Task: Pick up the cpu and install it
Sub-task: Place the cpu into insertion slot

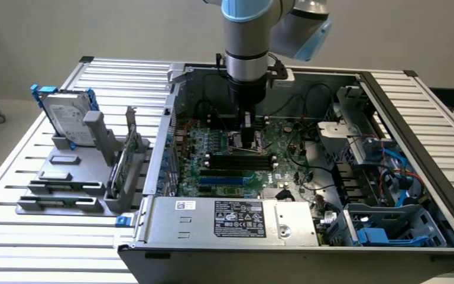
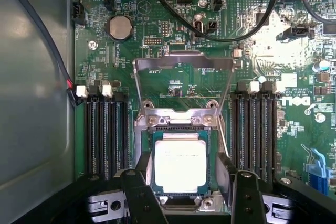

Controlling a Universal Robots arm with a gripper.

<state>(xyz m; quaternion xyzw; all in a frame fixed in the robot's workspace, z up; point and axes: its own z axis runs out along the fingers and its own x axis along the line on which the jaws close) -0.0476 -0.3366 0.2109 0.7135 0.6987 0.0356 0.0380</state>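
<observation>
The cpu (image 2: 180,164), a small silvery square chip, lies flat in the dark metal-framed socket (image 2: 178,119) of the green board (image 2: 173,51). The socket's load plate (image 2: 182,64) is swung up and open behind it. My gripper (image 2: 184,174) hangs straight over the chip, with one dark finger (image 2: 140,182) on one side and the other finger (image 2: 245,192) on the opposite side. A narrow strip of socket shows between each finger and the chip, so the jaws stand open around it. In the exterior view my gripper (image 1: 247,137) reaches down into the computer case (image 1: 211,236).
Black memory slots (image 2: 107,135) flank the socket on both sides, and black cables (image 2: 173,14) cross the board beyond it. A silver hard drive with blue brackets (image 1: 65,115) stands in a grey holder (image 1: 69,177) at the exterior view's left. The case's power supply (image 1: 235,222) sits in front.
</observation>
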